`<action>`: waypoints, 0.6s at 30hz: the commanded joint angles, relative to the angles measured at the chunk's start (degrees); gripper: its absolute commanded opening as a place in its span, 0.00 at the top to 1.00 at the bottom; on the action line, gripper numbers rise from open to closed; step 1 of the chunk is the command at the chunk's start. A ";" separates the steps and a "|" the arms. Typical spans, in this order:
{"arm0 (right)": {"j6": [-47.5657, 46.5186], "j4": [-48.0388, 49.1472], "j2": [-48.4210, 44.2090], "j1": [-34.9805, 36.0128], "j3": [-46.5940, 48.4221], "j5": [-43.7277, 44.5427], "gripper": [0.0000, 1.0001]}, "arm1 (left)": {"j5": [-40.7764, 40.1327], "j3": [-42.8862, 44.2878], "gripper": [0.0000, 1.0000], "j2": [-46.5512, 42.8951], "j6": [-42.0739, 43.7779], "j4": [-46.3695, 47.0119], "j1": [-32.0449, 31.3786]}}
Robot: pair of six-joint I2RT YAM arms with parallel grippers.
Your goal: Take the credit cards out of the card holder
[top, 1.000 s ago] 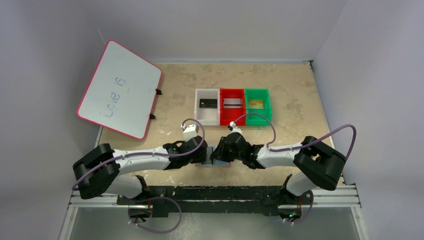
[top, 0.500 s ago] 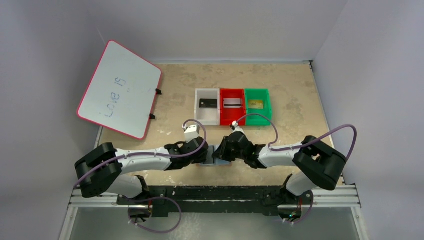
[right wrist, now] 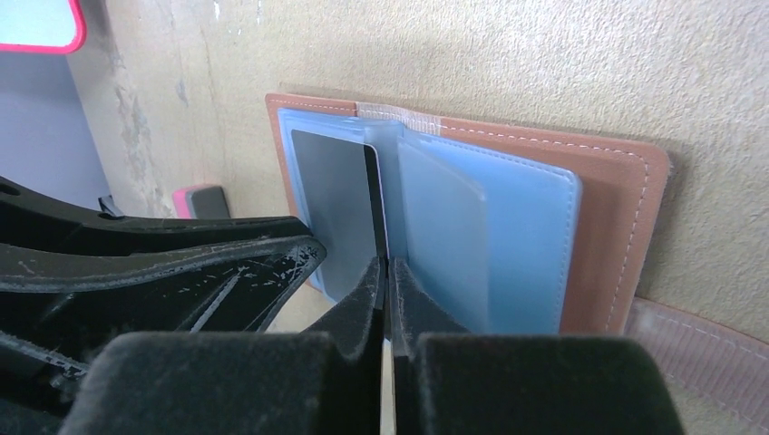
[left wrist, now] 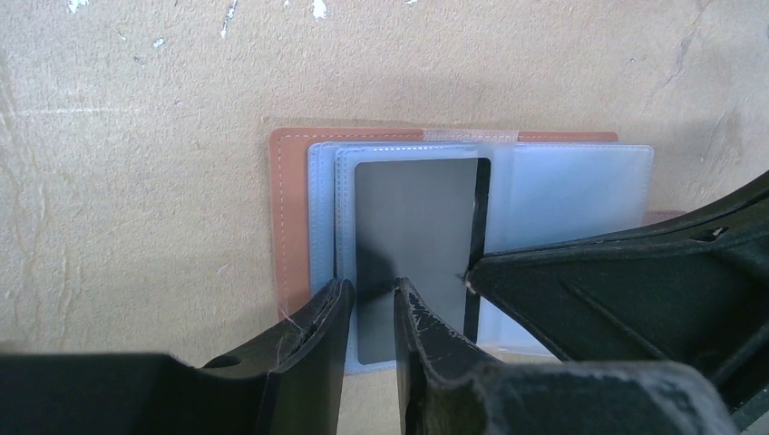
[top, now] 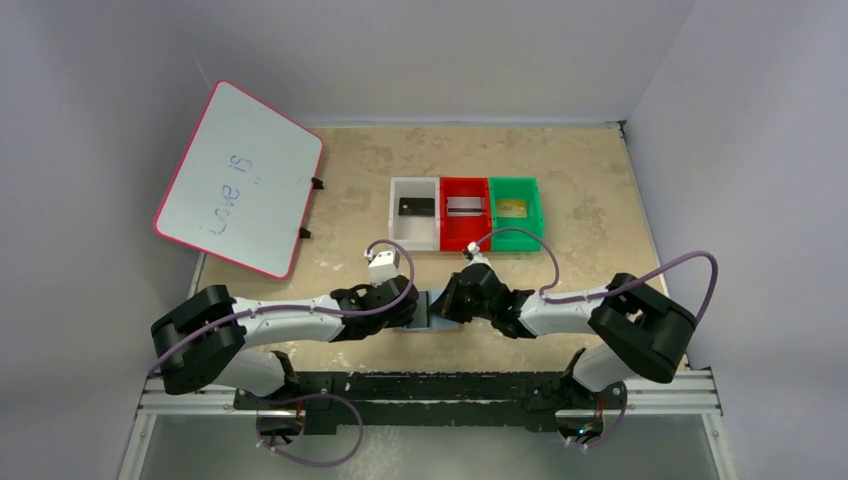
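Extraction: right tool, shut at edge of grey plastic card, should draw it flat and straight; left tool, narrowly parted, should pin tan leather card holder down.

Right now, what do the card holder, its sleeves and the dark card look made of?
The card holder cover looks like tan leather or imitation, matte, pale edge stitching. Its sleeves: soft clear bluish plastic, glossy, seamed. The card: probably plastic, smooth grey face, dark stripe.
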 commanded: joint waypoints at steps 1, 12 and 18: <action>-0.09 -0.17 -2.37 -0.43 -0.86 0.21 1.00 | -0.95 0.47 0.75 1.69 -0.11 -3.58 -0.40; -1.62 -1.00 -6.38 -3.80 -4.06 -1.42 1.00 | -1.83 1.26 0.76 2.85 0.06 -4.84 -0.48; -1.88 0.63 -5.34 -4.27 -4.09 -3.04 1.00 | -1.33 1.84 0.76 2.97 0.44 -4.58 -0.49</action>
